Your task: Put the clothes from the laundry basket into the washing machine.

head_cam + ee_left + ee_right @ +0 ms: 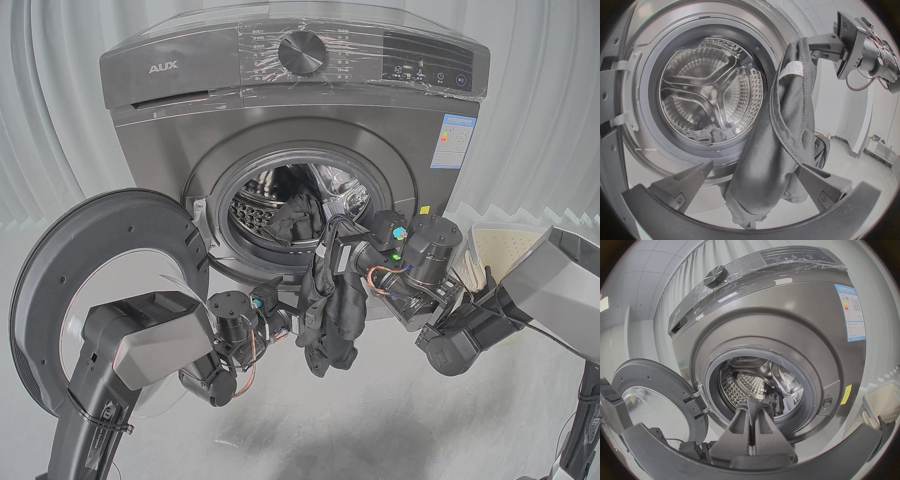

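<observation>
A dark grey garment (328, 306) hangs in front of the washing machine's open drum (294, 206). My right gripper (332, 230) is shut on its top edge, level with the lower part of the opening; in the right wrist view the fingers (765, 430) pinch a strip of fabric (752, 410). My left gripper (756, 165) is open below, low in front of the opening, and the garment (775, 140) hangs between its spread fingers (693, 178). Other dark clothes (706, 136) lie inside the drum. The cream laundry basket (500, 250) stands on the right.
The round door (94, 281) is swung wide open to the left of the washing machine (187, 144), beside my left arm. Pale curtains hang behind the machine. Bare grey floor (375, 412) lies in front.
</observation>
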Robot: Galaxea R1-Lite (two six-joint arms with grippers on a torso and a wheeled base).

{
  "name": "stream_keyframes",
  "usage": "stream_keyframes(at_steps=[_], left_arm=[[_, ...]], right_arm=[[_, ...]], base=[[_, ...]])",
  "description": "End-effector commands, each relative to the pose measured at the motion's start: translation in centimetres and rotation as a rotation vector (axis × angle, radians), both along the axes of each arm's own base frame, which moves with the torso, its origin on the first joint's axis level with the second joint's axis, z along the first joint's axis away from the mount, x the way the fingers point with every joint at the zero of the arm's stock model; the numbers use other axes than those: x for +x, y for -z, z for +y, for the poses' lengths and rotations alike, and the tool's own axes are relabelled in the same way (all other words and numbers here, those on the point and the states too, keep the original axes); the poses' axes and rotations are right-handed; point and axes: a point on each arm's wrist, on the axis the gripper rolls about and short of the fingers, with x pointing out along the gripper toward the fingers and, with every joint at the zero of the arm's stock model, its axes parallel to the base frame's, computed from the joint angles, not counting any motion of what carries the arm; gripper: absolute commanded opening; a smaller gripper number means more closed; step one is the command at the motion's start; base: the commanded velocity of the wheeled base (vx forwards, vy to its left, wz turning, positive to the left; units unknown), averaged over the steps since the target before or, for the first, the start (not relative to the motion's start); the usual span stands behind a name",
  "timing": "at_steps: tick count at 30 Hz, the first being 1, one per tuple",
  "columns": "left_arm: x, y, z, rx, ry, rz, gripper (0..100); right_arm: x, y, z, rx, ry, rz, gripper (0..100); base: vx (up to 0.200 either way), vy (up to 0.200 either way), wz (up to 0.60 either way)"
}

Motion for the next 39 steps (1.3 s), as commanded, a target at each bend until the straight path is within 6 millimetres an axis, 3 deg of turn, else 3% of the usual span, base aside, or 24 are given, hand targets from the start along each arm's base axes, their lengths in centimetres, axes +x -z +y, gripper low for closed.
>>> stream_keyframes(at_steps=[1, 11, 24, 25, 34, 39], left_arm=[[0.1, -0.1, 0.6, 0.004, -0.013, 0.005, 100], [-1.0, -0.1, -1.0, 0.001, 0.051, -0.004, 100], [-1.0, -0.4, -1.5, -0.018, 0.064, -0.007, 100], [-1.0, -0.3, -1.5, -0.018, 0.063, -0.006, 0], [-0.7, -0.6, -0.6, -0.023, 0.038, -0.011, 0], [-1.3, -4.0, 1.4, -0.036, 0.008, -0.04, 0]], right_arm=[[0.0, 0.1, -0.1, -0.001, 0.002, 0.002, 0], [0.0, 0.4, 0.1, -0.005, -0.001, 0.006, 0], [0.2, 0.9, 0.2, -0.004, 0.0, 0.018, 0], [0.2, 0.9, 0.2, -0.004, 0.0, 0.018, 0], [0.5, 1.0, -0.3, -0.006, 0.013, 0.02, 0], [1.2, 1.1, -1.6, -0.008, 0.044, 0.023, 0]], base=[[0.0, 0.0, 0.0], [0.0, 0.0, 0.0], [0.0, 0.0, 0.0], [0.0, 0.0, 0.0], [0.0, 0.0, 0.0], [0.0, 0.0, 0.0]])
